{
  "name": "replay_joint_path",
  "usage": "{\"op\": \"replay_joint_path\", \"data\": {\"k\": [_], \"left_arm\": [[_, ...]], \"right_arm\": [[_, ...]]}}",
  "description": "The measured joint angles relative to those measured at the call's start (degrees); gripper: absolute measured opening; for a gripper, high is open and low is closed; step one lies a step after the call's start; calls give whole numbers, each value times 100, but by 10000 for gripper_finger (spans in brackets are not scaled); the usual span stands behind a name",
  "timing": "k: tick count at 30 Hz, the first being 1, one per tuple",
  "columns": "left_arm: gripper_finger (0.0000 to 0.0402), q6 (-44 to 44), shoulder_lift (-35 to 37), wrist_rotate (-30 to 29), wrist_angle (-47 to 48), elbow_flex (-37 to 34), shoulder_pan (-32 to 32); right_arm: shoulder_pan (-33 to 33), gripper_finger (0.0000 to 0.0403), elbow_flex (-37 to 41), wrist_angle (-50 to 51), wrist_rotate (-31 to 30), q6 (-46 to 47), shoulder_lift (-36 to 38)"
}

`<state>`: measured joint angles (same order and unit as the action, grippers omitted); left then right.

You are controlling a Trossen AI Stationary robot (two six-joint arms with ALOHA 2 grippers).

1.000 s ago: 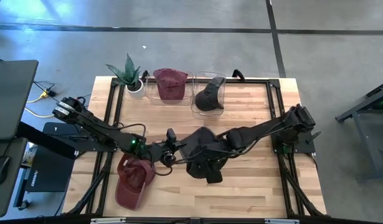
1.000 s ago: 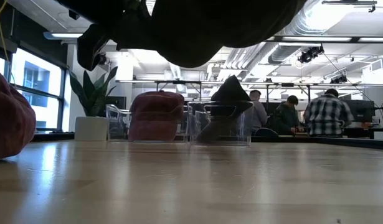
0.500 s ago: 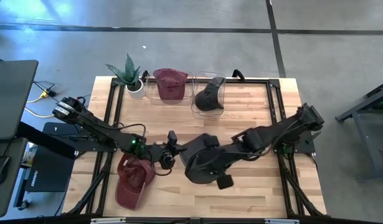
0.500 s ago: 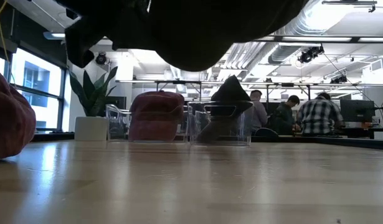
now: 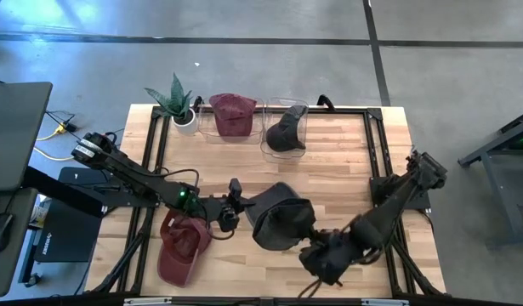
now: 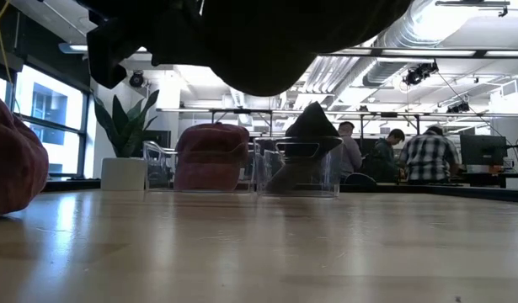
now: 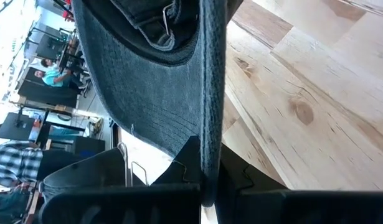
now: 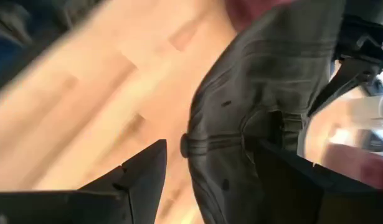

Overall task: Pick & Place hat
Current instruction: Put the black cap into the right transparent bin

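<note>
The dark hat (image 5: 281, 223) hangs over the middle of the bench (image 5: 346, 161), pinched at its edge by your left gripper (image 5: 235, 206). From above you see into its open inside. The left wrist view shows you the grey fabric and a metal strap buckle inside the hat (image 7: 160, 74), with the hat's edge running down between the closed fingers at the picture's foot. The low view gives you only its dark underside (image 6: 259, 42) held clear above the bench top.

Your left gripper is fully closed on the hat's edge. Your right gripper (image 5: 321, 259) sits near the front edge of the bench, just beside the hat but apart from it. In the right wrist view its two fingers (image 8: 141, 174) stand spread wide with nothing between them, and the hat (image 8: 266, 106) fills the space ahead of them.

Count four hats in all. Two are dark: the one you hold and a second one (image 5: 287, 132) in a clear bin (image 5: 274, 153) at the back of the bench. Two are red: one (image 5: 233, 115) in the neighbouring clear bin at the back, and one (image 5: 181, 246) lying loose on the bench near the front left. One potted plant (image 5: 180, 106) stands at the back left corner. The low view also shows you three people (image 6: 427, 156) seated in the room behind the bench.
</note>
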<state>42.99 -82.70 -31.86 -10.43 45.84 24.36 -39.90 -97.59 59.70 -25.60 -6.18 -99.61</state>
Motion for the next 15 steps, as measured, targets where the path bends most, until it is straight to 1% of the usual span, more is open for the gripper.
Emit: {"op": "replay_joint_path", "data": {"k": [4,9,12,15], "left_arm": [[1,-3,0,-1,-14,0,0],[1,-15,0,24,-16,0,0],[1,-92,0,28,-16,0,0],[1,-173,0,28,-14,0,0]], "right_arm": [[-146,228,403,-168,-633,-31,-135],[-105,209,1044,-774,-1104,-41,-197],[-54,179,1229,-969,-1128,-104,-197],[-7,124,1206,-1038,-982,29,-197]]}}
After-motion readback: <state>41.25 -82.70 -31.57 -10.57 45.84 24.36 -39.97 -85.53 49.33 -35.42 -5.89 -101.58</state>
